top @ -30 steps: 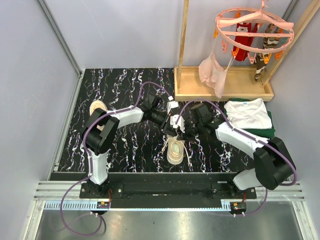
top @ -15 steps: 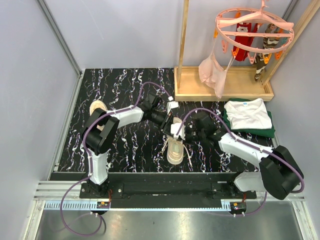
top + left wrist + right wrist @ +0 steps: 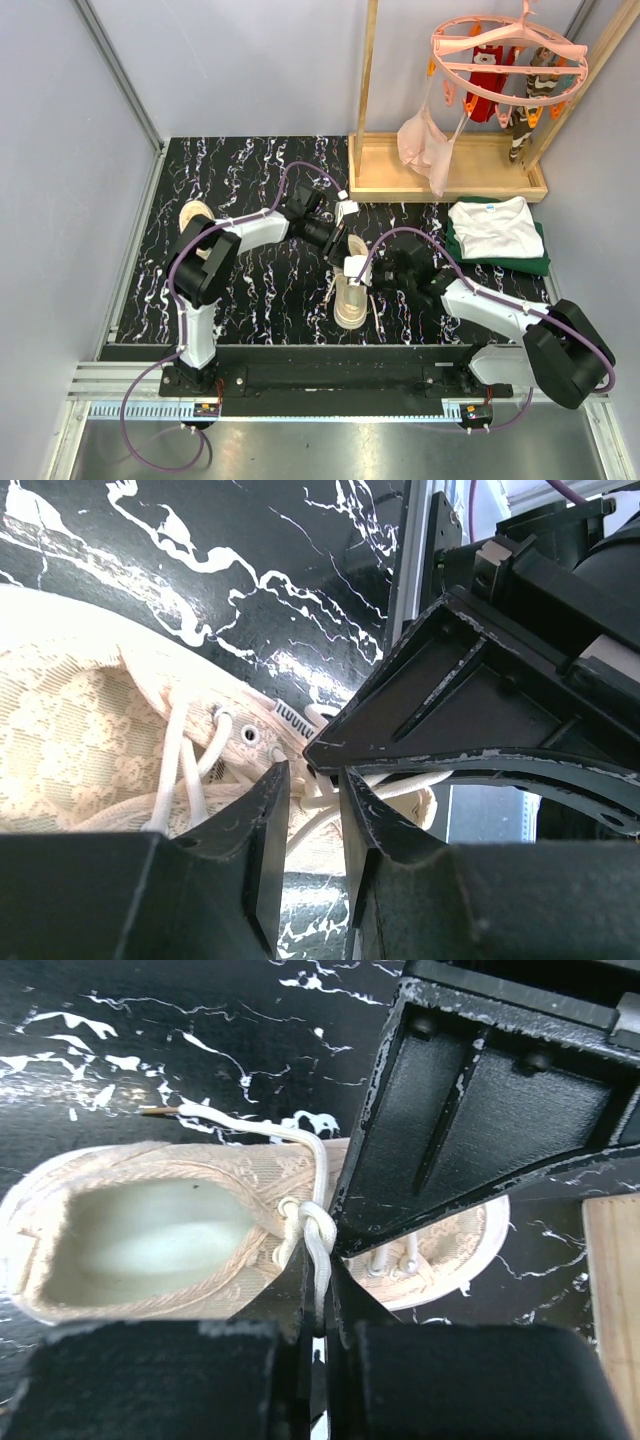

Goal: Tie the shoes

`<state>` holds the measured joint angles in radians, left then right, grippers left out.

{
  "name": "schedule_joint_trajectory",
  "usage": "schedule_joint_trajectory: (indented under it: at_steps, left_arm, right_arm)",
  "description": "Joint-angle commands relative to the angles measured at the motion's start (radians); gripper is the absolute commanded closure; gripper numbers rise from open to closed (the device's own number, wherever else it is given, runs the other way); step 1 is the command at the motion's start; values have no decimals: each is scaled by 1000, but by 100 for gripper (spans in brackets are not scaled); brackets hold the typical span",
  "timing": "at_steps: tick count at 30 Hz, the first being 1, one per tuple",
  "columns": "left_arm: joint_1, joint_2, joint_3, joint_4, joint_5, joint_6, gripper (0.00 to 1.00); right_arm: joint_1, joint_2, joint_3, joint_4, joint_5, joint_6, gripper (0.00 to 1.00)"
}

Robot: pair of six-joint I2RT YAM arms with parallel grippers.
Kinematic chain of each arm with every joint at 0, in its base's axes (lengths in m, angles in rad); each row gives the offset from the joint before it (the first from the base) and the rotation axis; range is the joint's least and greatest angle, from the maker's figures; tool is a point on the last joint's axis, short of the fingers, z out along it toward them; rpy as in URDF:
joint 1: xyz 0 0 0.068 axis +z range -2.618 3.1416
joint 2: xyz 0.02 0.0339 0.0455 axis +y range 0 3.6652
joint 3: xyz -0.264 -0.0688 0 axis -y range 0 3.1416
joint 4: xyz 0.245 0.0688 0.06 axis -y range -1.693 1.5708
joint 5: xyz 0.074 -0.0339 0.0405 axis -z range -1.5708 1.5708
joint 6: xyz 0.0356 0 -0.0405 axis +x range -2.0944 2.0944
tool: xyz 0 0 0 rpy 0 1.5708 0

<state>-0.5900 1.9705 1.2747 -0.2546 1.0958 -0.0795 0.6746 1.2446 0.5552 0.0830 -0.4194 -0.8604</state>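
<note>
Shoe: cream lace-up fabric sneaker [image 3: 350, 298], mid-way along the black marbled table [image 3: 250, 290].
Right gripper [image 3: 318, 1285]: fingers pinched on the white lace [image 3: 317, 1245], just beside its knot.
Left gripper [image 3: 313, 780]: fingers slightly apart, gripping nothing.
Tip: pull low and steady so the knot cinches without dragging the shoe.

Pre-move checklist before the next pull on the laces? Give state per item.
1. Right tool shut on lace: ok.
2. First knot formed on the shoe: ok.
3. Left tool gripping a lace: not ok, its jaws stand apart, with the laces only behind the gap.
4. Bow loops formed: not ok, none visible, and the free lace end lies loose.
5. Tools clear of each other: cannot tell, they sit very close over the shoe.
6. Second shoe tied: cannot tell, it is partly hidden.
</note>
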Motion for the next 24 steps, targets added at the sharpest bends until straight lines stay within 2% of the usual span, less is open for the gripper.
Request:
schedule_joint_trajectory:
  at_steps: [1, 18, 21, 24]
  left_arm:
    - [-5, 18, 40, 8, 18, -6, 71]
    - [-27, 41, 52, -63, 56, 32, 65]
    - [-33, 42, 55, -74, 58, 41, 67]
    - [-31, 47, 55, -80, 65, 44, 75]
  right_arm:
    - [13, -33, -17, 116, 50, -37, 100]
    - [52, -17, -54, 227, 146, -62, 100]
    - [56, -19, -70, 271, 172, -49, 100]
    - [57, -22, -87, 326, 203, -43, 100]
